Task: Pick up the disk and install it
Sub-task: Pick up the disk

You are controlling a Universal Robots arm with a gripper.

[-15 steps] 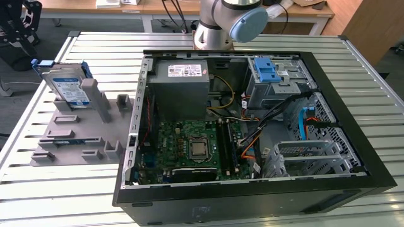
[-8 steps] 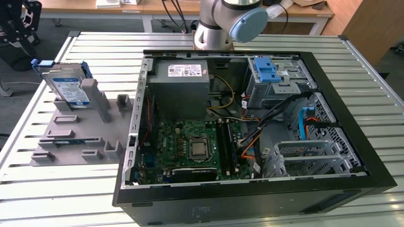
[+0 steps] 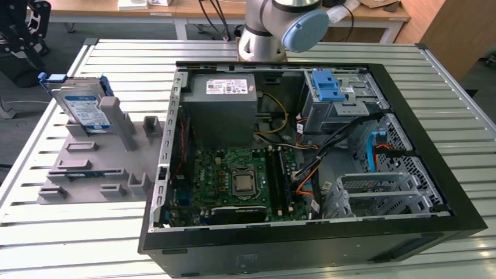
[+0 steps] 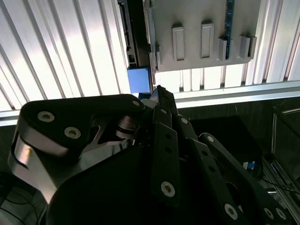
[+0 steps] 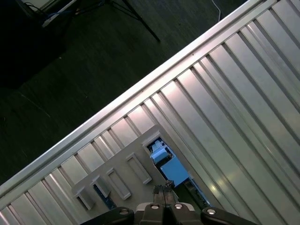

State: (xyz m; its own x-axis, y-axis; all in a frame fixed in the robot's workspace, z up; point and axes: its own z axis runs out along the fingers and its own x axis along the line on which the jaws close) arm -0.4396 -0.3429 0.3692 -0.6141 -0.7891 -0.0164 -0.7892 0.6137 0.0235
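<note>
Gripper, seen in both wrist views, nearest the lens: its fingers are pressed together tip to tip, with nothing between them. Beyond the tips, and not held, is the disk, shown by its blue rail and blue-and-white label. In the second wrist view the gripper is seen from behind its black linkage, with the disk as a blue patch at the edge of the grey holder. In the exterior view the disk stands upright on edge at the far end of the grey holder, on the exterior view's left. It is outside the open computer case, which lies just beside the holder on the slatted tabletop. The arm rises behind the case.
</note>
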